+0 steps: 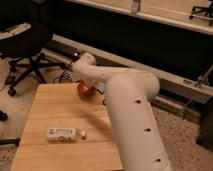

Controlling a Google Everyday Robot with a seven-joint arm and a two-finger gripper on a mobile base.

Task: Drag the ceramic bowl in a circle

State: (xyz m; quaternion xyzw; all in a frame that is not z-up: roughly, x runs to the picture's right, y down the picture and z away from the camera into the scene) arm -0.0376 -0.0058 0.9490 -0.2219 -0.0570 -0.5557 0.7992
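Observation:
The ceramic bowl, small, round and glossy red-orange, sits on the wooden table near its far edge. My white arm rises from the bottom right, bends at an elbow and comes down onto the bowl. The gripper is at the bowl's right side, touching or in it, mostly hidden by the wrist and forearm. A small blue patch shows beside it.
A white flat packet and a tiny white object lie near the table's front left. A black office chair stands on the floor at the back left. A dark wall with a metal rail runs behind the table.

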